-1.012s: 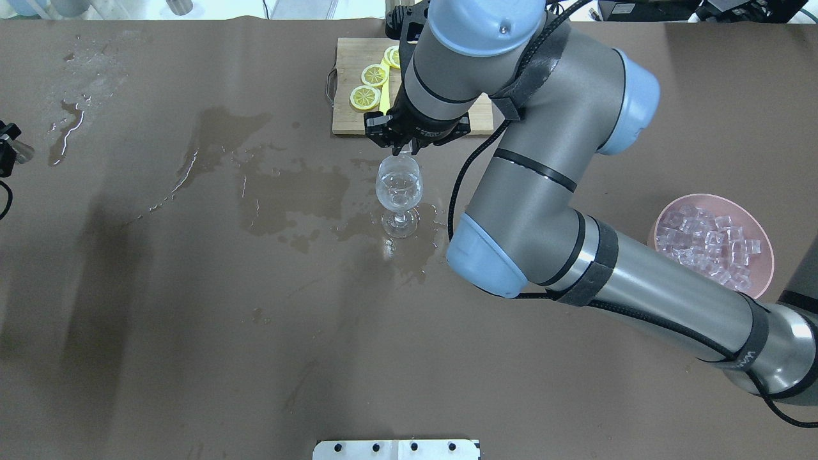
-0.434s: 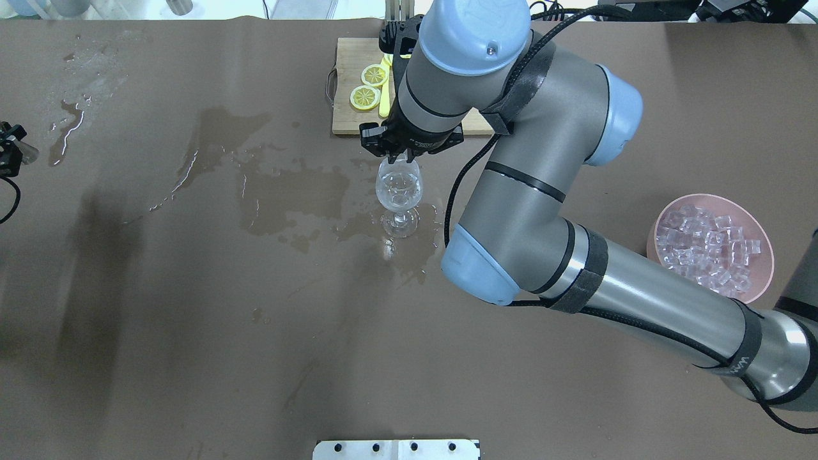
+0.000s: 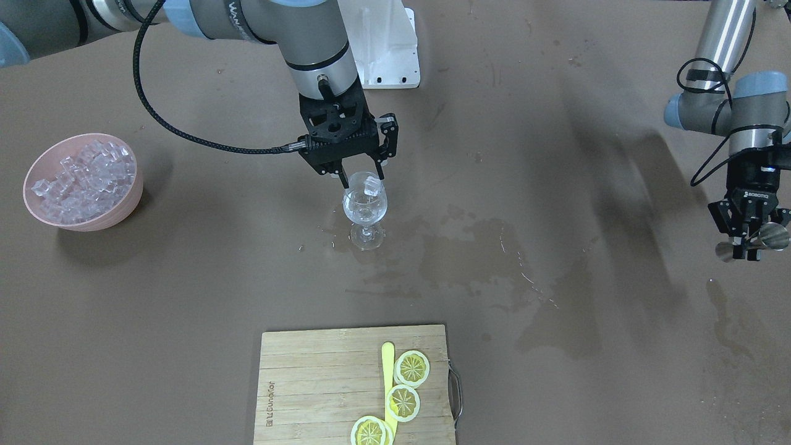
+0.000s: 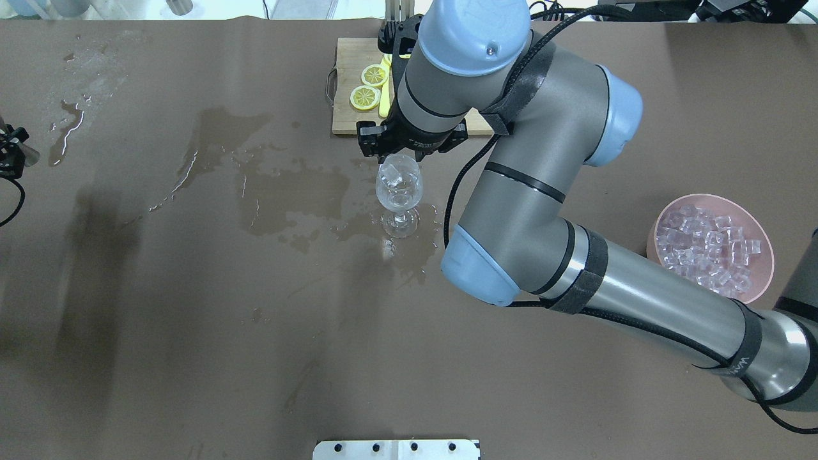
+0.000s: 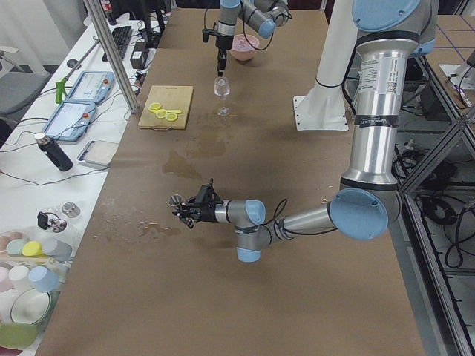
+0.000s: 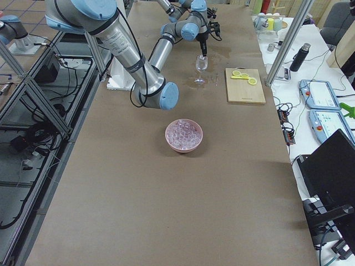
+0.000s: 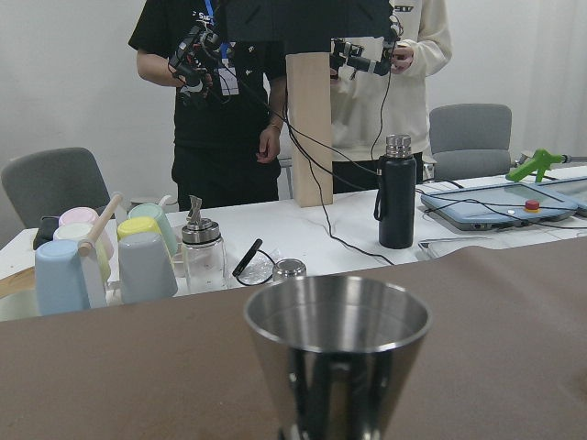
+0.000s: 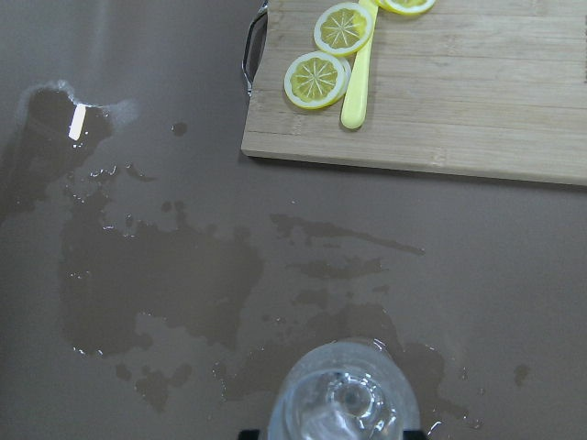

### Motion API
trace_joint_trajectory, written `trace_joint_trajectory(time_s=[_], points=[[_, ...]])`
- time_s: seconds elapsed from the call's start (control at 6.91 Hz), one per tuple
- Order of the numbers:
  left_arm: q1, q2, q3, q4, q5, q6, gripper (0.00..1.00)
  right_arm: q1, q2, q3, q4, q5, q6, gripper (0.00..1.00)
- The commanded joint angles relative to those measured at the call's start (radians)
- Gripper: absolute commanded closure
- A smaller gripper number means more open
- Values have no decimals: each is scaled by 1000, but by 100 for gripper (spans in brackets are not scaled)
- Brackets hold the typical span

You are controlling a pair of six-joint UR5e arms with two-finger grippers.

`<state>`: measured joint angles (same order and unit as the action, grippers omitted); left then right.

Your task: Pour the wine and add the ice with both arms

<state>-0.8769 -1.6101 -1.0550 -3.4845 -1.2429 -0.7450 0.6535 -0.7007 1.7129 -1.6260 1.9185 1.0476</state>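
Front view, right end effector: fingers parted with nothing pinched between them. It hangs straight over the wine glass, close to the rim.
Front view, ice cube: loose in the mouth of the glass, above a little clear wine.
Front view, left end effector: closed around a steel cup, well apart from the glass.
Overhead, ice supply: the pink bowl of ice sits far to the right on the counter, well apart from the glass. I'd judge the right arm much the nearer to it.
Side views: the left end effector shows plainly in the left view, holding the cup; the right one is too small to read.
Left wrist view: the cup fills the foreground, mouth up. I cannot tell its contents.
Right wrist view: the glass lies directly below, with the cutting board and lemon slices beyond it.
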Motion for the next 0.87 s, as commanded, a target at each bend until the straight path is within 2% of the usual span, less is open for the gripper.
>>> trace_joint_trajectory(time_s=[0.0,0.43,0.58,0.72], points=[[3,1,1,30,-6,0,100,3,-6,10,0,0,2,40],[4,2,1,74,-78,-2,100,53,-8,17,-15,28,0,39],[4,4,0,79,-93,-2,100,93,-34,52,-23,72,0,35],[4,7,0,81,-107,-2,100,130,-104,126,-21,127,-14,34]])
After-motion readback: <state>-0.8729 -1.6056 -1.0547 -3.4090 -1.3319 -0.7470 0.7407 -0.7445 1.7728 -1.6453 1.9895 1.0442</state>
